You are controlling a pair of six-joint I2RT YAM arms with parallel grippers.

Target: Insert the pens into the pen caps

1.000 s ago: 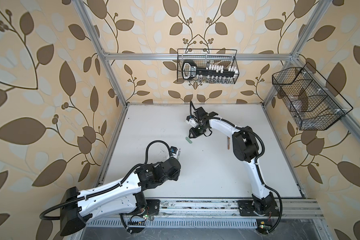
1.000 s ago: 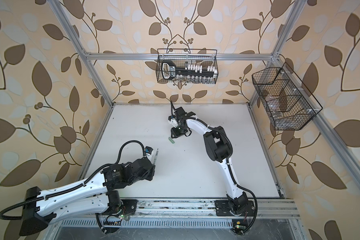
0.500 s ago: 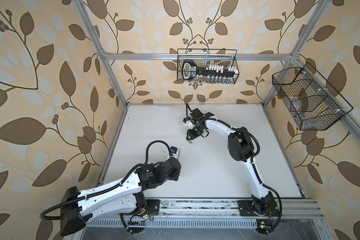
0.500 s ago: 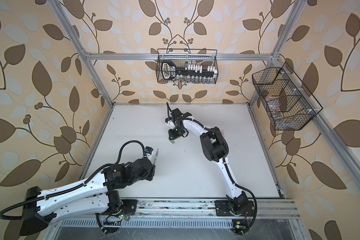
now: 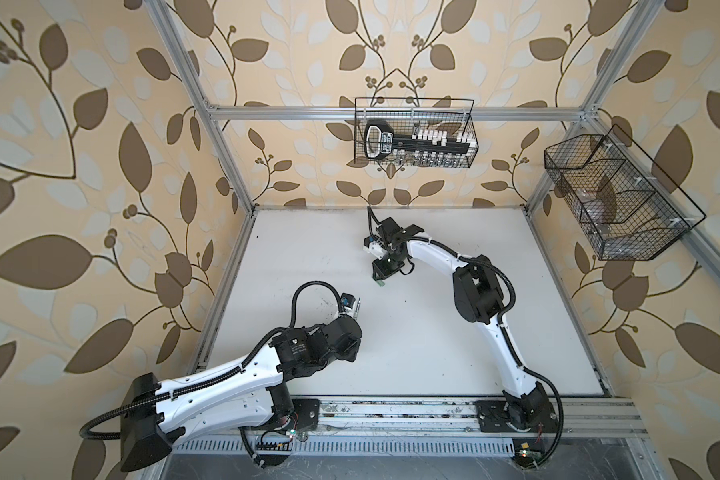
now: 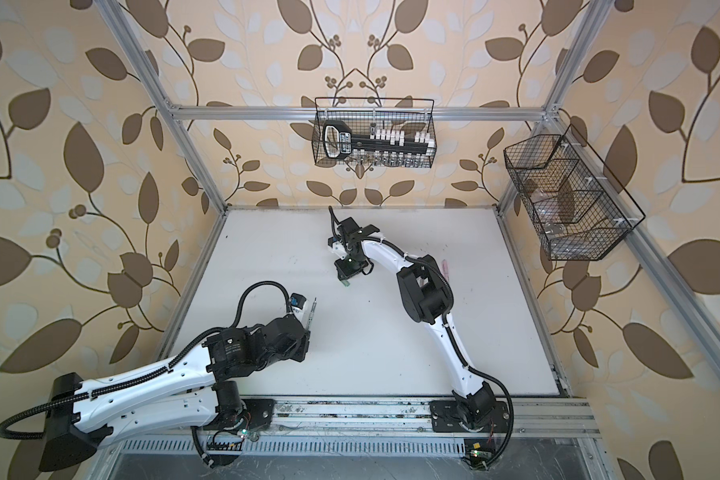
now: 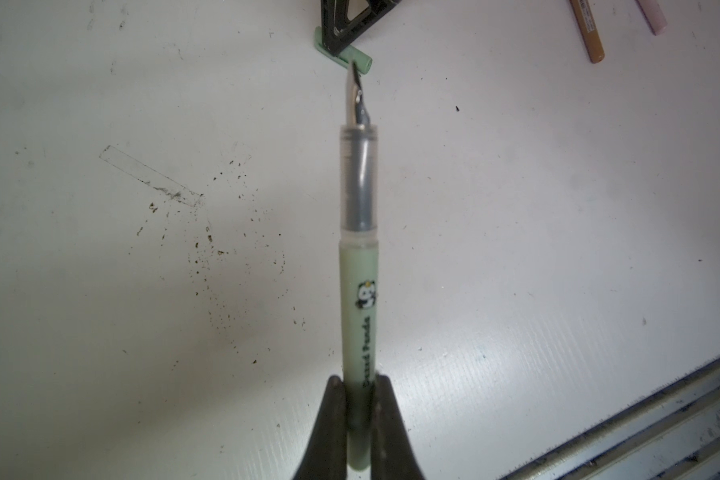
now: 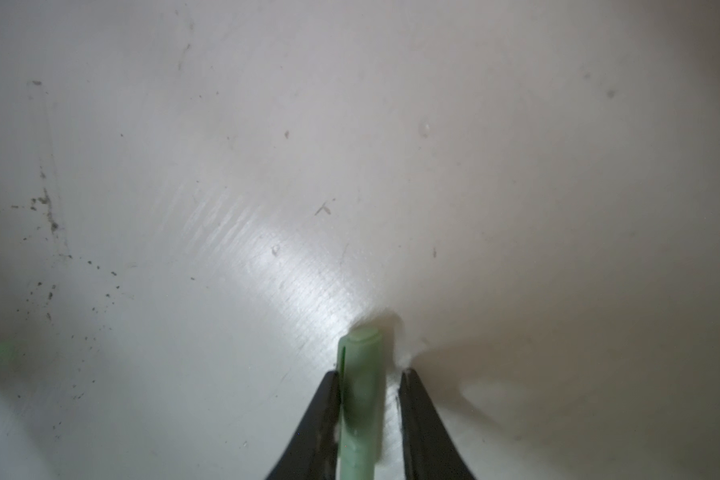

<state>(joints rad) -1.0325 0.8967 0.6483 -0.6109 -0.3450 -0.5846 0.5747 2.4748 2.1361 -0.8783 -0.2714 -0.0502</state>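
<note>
Fingers of my left gripper clamp the slim pale green plastic pen, while my right gripper straddles the short pale green tube cap, jaws not yet closed.

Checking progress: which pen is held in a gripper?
The pale green pen, clamped by the left gripper; the tan-brown pen and pink pen lie on the table.

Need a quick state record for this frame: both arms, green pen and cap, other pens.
left gripper: shut on green pen, nib bare
right gripper: open, jaws straddling green cap; touching on one side, gap on the other
green cap: lying on table
pen vs cap: apart, not yet inserted
other pens: tan pen and pink pen lying on table, ungripped
</note>
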